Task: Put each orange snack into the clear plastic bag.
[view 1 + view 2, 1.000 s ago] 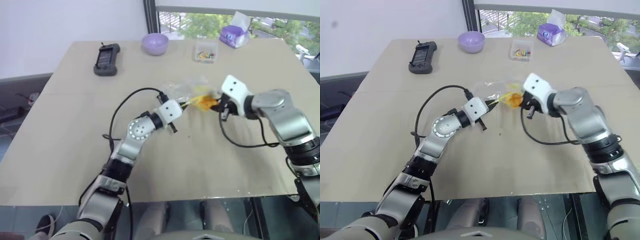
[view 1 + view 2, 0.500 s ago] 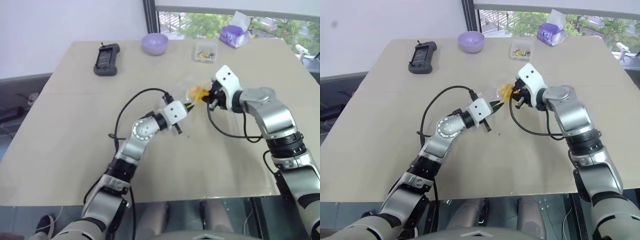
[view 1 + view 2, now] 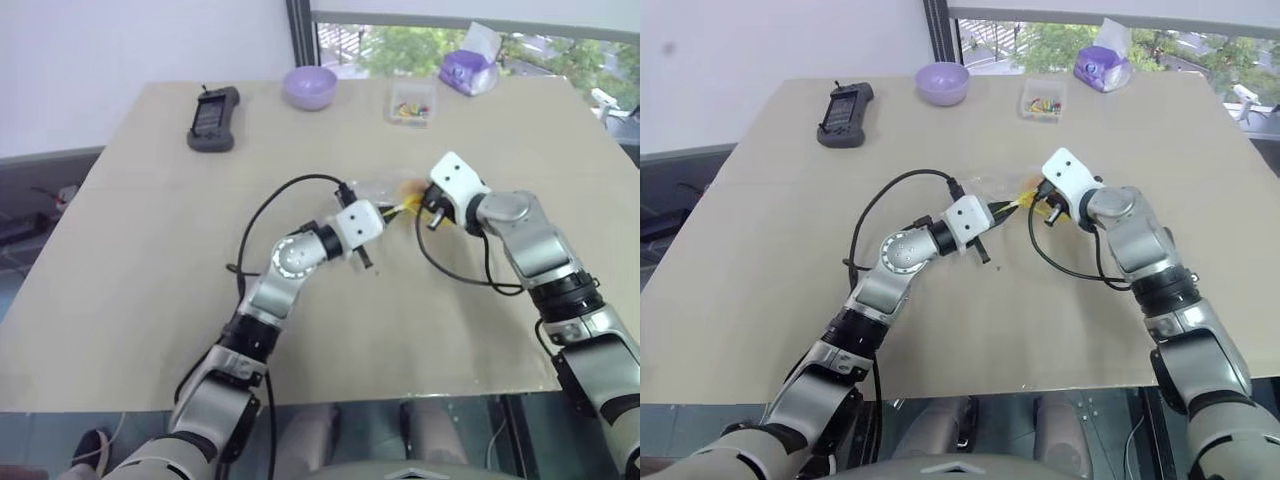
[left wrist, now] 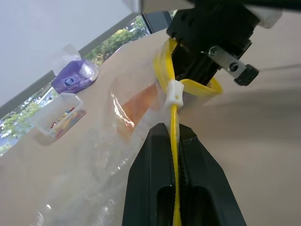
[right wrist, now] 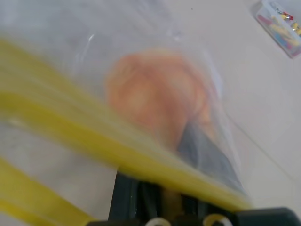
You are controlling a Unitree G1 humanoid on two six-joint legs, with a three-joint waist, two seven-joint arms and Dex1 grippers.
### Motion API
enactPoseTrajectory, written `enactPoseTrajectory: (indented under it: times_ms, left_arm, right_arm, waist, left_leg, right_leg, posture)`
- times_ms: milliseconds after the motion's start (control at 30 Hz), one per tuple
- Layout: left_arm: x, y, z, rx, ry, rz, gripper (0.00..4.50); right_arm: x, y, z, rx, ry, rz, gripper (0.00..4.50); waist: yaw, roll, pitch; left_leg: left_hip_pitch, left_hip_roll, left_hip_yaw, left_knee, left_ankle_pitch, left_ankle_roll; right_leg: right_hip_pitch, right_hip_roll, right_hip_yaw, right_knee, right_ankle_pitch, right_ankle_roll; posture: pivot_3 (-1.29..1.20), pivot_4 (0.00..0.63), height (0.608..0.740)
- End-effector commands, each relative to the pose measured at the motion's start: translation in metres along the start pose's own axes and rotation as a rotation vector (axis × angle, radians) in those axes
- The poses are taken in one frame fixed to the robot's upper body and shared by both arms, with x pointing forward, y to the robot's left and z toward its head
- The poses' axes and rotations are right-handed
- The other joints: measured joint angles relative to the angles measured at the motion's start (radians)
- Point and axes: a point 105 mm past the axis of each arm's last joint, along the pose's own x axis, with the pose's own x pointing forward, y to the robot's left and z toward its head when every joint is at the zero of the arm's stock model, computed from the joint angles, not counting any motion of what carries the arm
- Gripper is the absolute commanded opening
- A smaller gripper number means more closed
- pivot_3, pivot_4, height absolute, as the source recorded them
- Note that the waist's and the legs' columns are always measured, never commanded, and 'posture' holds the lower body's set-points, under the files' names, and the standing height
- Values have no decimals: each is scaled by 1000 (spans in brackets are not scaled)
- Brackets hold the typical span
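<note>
No readable text or labels anywhere.

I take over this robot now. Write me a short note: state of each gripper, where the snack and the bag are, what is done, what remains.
Left gripper: shut on the yellow seal strip of the clear plastic bag, holding its mouth.
Right gripper: reaches into the bag's mouth, shut on the orange snack.
The bag lies mid-table between the two grippers; the snack is seen through its film, inside.
Done: snack carried into the bag.
Left: release the snack, pull the right gripper out. I see no other orange snack on the table.
</note>
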Motion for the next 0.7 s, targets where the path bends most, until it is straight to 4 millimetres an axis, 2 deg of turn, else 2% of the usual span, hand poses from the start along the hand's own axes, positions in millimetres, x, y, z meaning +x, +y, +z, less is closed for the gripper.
enactPoseTrajectory:
  times_ms: [33,100,167,233,267,300,467,500,567,700]
  left_arm:
    - [4,4,15,14,-63,5,0]
    - [5,3,16,8,-72,3,0]
    - [5,3,18,-6,-84,4,0]
    - [5,3,20,-13,-90,3,0]
    - [5,2,20,-14,-92,2,0]
    - [4,2,20,-16,-92,1,0]
    - [4,2,20,-23,-95,1,0]
    - [4,2,20,-24,-95,3,0]
    - [3,5,19,-25,-91,13,0]
    - [-2,17,13,-66,-67,68,0]
  right_arm:
    - [-6,12,45,-85,-209,56,59]
    - [-4,11,36,-111,-171,44,59]
    - [-2,-1,30,-86,-146,-27,59]
    - [-2,-11,29,-51,-145,-77,1020]
    - [-2,-12,29,-52,-145,-81,1330]
    - [-3,-12,29,-58,-145,-79,1654]
    - [-6,-12,22,-35,-123,-66,4147]
    - [-7,-10,20,-35,-117,-54,4473]
    - [-11,-10,18,-34,-113,-41,4473]
    - [-31,-13,16,-28,-110,3,4473]
  waist:
    - [-3,0,0]
    - [5,0,0]
    - [8,0,0]
    - [11,0,0]
    - [11,0,0]
    - [10,0,0]
    - [9,0,0]
    - [8,0,0]
    - [9,0,0]
    - [10,0,0]
  left_leg:
    - [0,0,0,0,0,0]
    - [0,0,-1,1,0,0]
    - [0,0,-1,2,0,0]
    - [0,-1,-1,2,0,0]
    - [0,-1,-2,1,0,0]
    - [0,-1,-2,1,0,0]
    - [0,-1,-1,1,0,0]
    - [0,-1,-1,1,0,0]
    - [0,-1,-1,1,0,0]
    - [0,-1,-1,1,0,0]
  right_leg:
    - [0,0,0,0,0,0]
    - [1,-1,-1,0,0,0]
    - [1,-1,-1,0,0,0]
    - [1,-1,-1,0,0,0]
    - [1,-1,-1,0,0,0]
    - [1,-1,-1,0,0,0]
    - [1,-1,-1,0,0,0]
    - [1,0,-1,0,0,0]
    - [1,0,-1,0,0,0]
    - [1,-1,-1,0,0,0]
  posture:
    - [0,150,740]
    - [0,150,740]
    - [0,150,740]
    - [0,150,740]
    - [0,150,740]
    - [0,150,740]
    - [0,150,740]
    - [0,150,740]
    - [0,150,740]
    - [0,150,740]
